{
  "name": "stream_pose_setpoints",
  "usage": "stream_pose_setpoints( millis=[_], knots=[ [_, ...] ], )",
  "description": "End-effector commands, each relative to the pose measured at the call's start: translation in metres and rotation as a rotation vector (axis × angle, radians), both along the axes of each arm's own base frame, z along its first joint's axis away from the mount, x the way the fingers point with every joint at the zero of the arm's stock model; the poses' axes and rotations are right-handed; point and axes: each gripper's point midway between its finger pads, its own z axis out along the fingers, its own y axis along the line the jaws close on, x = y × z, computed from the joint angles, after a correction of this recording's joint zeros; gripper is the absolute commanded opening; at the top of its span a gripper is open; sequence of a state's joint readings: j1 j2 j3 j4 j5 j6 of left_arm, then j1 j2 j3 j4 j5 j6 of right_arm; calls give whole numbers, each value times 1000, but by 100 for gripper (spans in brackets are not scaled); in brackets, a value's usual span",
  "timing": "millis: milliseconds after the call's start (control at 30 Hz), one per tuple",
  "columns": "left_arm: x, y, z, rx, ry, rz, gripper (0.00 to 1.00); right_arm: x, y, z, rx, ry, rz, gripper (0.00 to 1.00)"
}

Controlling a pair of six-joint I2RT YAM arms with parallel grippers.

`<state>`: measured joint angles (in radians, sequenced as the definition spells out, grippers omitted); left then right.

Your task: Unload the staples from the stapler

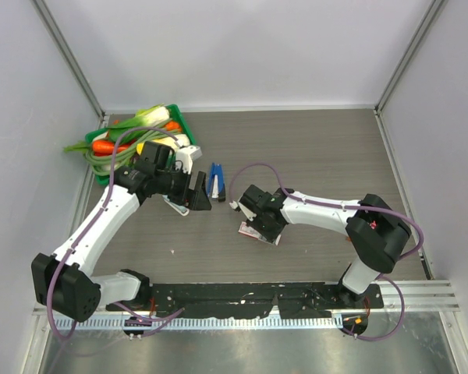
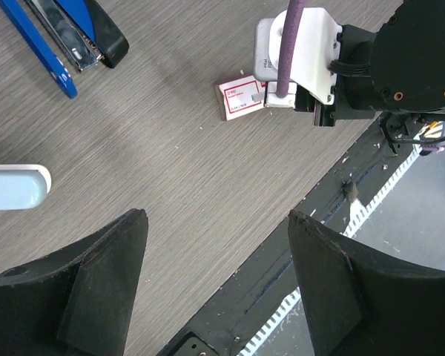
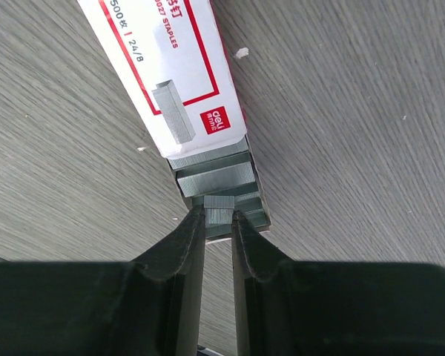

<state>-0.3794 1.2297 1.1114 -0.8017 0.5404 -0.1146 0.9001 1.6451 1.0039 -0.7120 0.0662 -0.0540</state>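
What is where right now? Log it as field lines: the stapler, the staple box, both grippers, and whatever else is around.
stapler: lying swung open on the table, neither gripper touching it
staple box: white and red, flat on the table, near end open, staples showing
staple strip: at the box's open end, between the right fingertips
right gripper: shut on the staple strip
left gripper: open, empty, above bare table
other items: pale teal block; green tray holding vegetables
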Motion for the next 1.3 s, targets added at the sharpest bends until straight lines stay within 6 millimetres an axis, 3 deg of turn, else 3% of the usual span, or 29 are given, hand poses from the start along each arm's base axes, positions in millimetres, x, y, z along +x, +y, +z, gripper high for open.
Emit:
stream_pose_setpoints(
  millis=[0, 200, 600, 933, 1100, 1267],
  knots=[
    [0, -1, 7, -10, -49, -18, 80, 9, 12, 12, 37, -34, 21, 8],
    [-1, -1, 7, -11, -49, -19, 80, 9, 12, 10, 30, -33, 22, 13],
    [-2, 0, 7, -11, -56, -20, 80, 21, 16, 28, 75, -111, -1, 38],
    [-3, 0, 8, -12, -63, -26, 80, 22, 22, 32, 102, -111, -1, 42],
    [-1, 0, 9, -12, -69, -24, 80, 25, 29, 45, 151, -134, -4, 42],
    [-2, 0, 8, -9, -66, -24, 80, 28, 23, 48, 147, -150, -32, 41]
  ],
)
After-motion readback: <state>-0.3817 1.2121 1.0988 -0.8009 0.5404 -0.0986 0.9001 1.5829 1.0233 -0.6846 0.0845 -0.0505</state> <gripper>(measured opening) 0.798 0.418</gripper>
